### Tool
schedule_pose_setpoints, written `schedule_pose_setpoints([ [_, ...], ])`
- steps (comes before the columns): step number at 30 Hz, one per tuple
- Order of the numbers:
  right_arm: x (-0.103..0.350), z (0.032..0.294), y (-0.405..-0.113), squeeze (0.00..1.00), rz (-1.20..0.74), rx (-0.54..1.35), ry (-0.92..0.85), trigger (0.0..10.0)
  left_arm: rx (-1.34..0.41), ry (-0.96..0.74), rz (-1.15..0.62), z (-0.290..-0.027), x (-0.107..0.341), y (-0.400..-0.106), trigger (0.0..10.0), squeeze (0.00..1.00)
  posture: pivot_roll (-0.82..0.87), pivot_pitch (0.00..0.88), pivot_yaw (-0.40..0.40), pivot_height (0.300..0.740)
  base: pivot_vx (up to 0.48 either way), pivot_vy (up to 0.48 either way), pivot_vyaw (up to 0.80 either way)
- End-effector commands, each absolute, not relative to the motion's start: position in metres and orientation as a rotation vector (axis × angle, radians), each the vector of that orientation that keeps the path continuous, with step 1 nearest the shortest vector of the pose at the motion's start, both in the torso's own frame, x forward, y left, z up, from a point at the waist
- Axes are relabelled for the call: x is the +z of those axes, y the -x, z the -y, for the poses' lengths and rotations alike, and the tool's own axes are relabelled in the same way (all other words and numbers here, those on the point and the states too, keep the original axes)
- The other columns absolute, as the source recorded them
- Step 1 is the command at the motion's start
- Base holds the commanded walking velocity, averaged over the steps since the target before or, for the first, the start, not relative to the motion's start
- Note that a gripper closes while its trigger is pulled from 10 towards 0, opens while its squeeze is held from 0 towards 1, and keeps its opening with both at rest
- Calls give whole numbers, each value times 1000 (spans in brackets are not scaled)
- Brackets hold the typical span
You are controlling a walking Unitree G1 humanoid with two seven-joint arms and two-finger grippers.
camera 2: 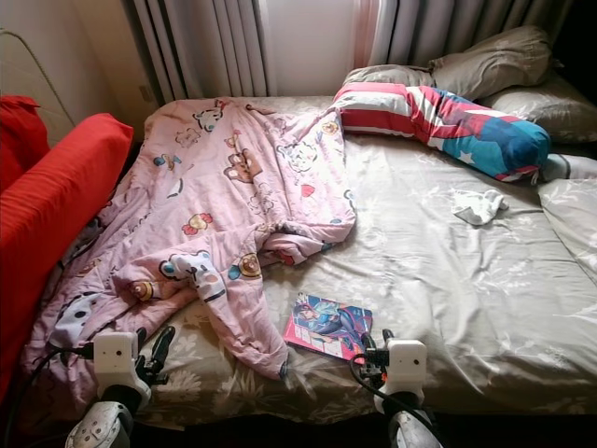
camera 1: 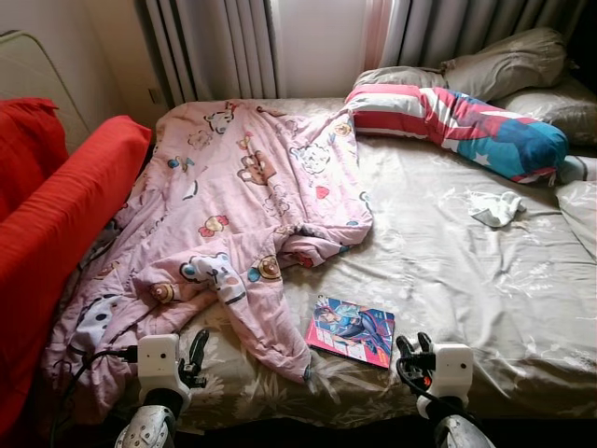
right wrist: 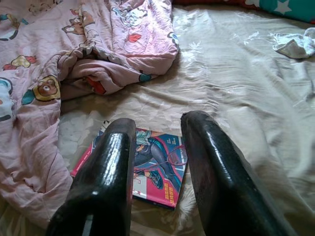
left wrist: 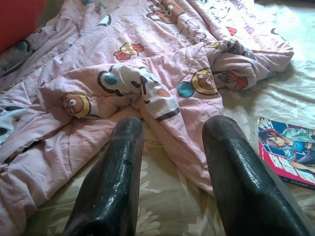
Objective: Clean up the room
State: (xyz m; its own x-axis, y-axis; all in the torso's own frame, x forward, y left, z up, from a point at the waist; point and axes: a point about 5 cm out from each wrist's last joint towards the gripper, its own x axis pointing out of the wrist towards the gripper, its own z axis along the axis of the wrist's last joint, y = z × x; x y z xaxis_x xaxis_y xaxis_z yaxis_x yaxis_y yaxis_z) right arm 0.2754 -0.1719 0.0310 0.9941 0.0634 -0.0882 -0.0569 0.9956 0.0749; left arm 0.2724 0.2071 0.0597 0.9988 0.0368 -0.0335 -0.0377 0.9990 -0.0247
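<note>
A pink cartoon-print blanket (camera 1: 242, 205) lies rumpled across the left half of the bed (camera 1: 485, 289). A colourful comic book (camera 1: 352, 331) rests flat near the bed's front edge, just right of the blanket's trailing corner. A small white crumpled cloth (camera 1: 495, 208) lies at the right, below a long striped and blue star-print bolster (camera 1: 466, 121). My left gripper (camera 1: 197, 353) is open at the front edge, over the blanket's lower part (left wrist: 147, 98). My right gripper (camera 1: 412, 349) is open too, just right of the book (right wrist: 152, 172), with nothing between its fingers.
A red sofa or cushion (camera 1: 56, 233) presses against the bed's left side. Grey pillows (camera 1: 504, 65) lie at the head, with curtains (camera 1: 224, 47) and a bright window behind. The right half of the sheet is mostly bare.
</note>
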Motion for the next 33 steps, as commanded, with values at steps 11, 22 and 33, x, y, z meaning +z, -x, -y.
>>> schedule_pose_setpoints([
  [11,27,173,-272,0,-124,45,-95,10000,33,35,-38,-211,63,-274,10000,0,-49,182,23,740,0,0,0],
  [22,26,175,-272,0,-126,48,-91,10000,28,40,-35,-212,65,-276,10000,0,-48,186,24,740,251,0,222],
  [33,26,177,-274,0,-128,39,-102,10000,21,39,-32,-212,66,-278,10000,0,-44,194,26,740,253,0,0],
])
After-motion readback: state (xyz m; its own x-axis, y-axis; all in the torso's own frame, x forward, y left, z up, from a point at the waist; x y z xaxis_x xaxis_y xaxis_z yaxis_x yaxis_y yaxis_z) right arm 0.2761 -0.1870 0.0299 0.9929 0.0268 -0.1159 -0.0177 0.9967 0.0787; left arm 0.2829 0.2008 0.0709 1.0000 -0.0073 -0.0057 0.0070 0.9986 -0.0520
